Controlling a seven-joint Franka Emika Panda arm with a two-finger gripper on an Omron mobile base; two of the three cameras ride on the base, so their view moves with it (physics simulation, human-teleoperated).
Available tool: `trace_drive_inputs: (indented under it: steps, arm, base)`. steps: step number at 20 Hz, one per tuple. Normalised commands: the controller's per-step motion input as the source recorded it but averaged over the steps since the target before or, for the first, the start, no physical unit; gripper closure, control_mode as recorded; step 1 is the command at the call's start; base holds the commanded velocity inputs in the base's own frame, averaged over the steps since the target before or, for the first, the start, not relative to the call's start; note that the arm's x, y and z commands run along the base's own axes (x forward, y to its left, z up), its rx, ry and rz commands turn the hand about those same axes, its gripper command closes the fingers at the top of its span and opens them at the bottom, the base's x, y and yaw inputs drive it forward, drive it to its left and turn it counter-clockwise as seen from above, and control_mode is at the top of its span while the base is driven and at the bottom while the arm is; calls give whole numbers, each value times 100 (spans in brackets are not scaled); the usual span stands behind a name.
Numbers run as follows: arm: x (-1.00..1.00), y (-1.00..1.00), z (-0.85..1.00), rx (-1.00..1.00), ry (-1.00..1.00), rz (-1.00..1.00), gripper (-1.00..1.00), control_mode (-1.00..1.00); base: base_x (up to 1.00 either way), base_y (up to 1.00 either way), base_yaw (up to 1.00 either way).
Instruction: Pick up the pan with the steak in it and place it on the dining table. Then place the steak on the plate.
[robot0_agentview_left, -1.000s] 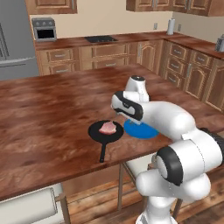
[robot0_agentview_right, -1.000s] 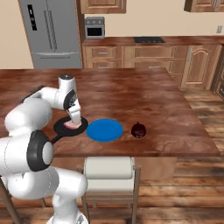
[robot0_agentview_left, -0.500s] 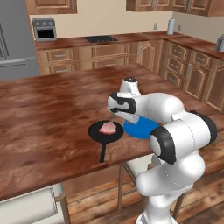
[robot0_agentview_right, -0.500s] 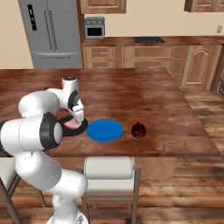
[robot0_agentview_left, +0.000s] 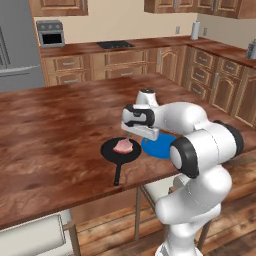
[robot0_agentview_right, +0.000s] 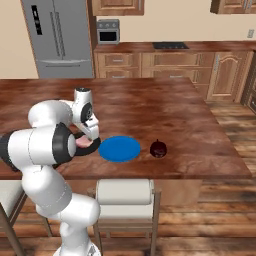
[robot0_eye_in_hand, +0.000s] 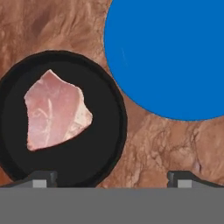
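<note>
At centre frame, the flat black frying pan (robot0_agentview_left: 120, 150) already rests on the glossy reddish-brown dining table (robot0_agentview_left: 55, 125); its pinkish raw steak (robot0_eye_in_hand: 56, 109) awaits transfer to the bright blue round plate (robot0_eye_in_hand: 175, 52) beneath the wide-open, empty gripper (robot0_eye_in_hand: 111, 177).

The pan (robot0_agentview_left: 120, 150) lies on the table (robot0_agentview_left: 55, 125), near its front edge, with the steak (robot0_agentview_left: 123, 146) in it. The plate (robot0_agentview_right: 119, 148) lies on the table just right of the pan, close but apart. A small dark-red round item (robot0_agentview_right: 159, 148) stands right of the plate.

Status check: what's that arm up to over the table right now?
Jaws open, empty, above pan and plate. Steak lies in pan on dining table. Nothing in the way.
</note>
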Motion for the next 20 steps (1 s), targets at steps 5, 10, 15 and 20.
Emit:
trace_drive_inputs:
  steps: [5,10,15,20]
  arm:
    - [3,20,-25,-7,-3,10,-100,-100]
    - [32,13,-17,-5,-11,11,-100,-100]
    - [41,0,-13,-3,-14,13,-100,-100]
    - [25,6,-27,-4,-13,12,-100,-100]
  base:
    - [0,0,0]
    - [0,0,0]
    - [0,0,0]
    - [0,0,0]
